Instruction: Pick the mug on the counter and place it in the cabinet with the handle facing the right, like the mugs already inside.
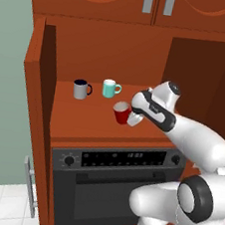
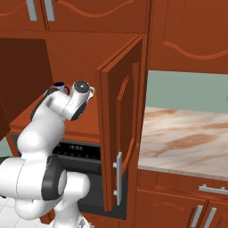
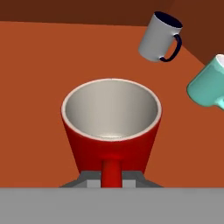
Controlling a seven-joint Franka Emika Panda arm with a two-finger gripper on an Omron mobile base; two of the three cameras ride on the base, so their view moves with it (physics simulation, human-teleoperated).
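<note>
Now the cabinet (image 1: 107, 129) shelf lies just below the tool (image 1: 132, 118), which is clamped on the mug (image 1: 120, 112) by its handle. The mug should be lowered level, handle kept rightward like the grey mug (image 1: 80, 88) and teal mug (image 1: 109, 88) beyond. It is red, pale inside, slightly tilted.

The arm (image 2: 58, 107) is hiding the red mug in the right base view. The teal mug (image 3: 209, 87) is running off the hand view's right edge.
</note>
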